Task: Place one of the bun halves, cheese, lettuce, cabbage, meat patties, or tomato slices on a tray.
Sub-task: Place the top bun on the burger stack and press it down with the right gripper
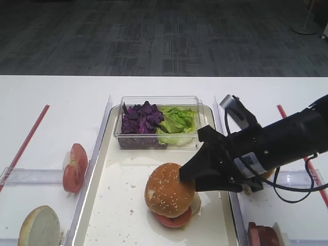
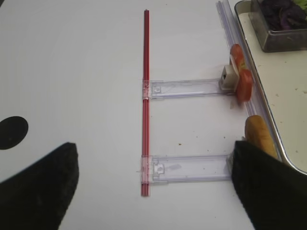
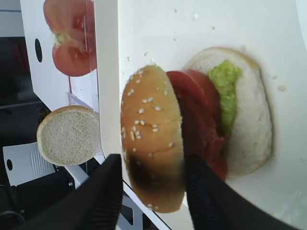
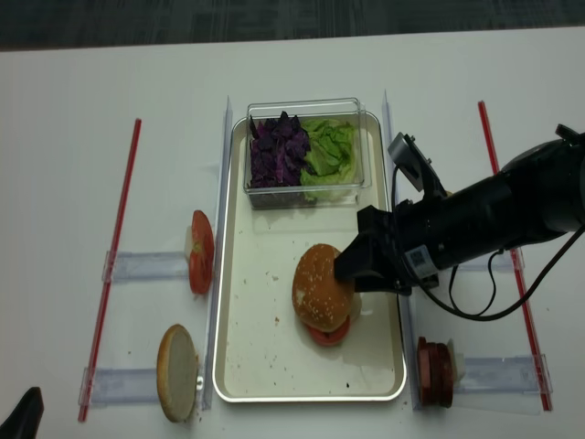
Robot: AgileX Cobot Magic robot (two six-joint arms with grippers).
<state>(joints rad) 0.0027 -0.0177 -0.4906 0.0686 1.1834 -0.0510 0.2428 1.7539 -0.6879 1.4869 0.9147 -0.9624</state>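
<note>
A sesame bun half leans on a stack of tomato slice, lettuce and a pale bottom bun on the cream tray. My right gripper reaches in from the right, half open around that bun half, with one finger on each side. Another tomato slice stands left of the tray and meat patties stand to its right. Cabbage and lettuce fill a clear box. Cheese is out of view. My left gripper hangs open over bare table.
The clear box sits at the tray's far end. A bun half with a pale cut face stands at the near left. Clear plastic holders and red strips lie on either side of the tray.
</note>
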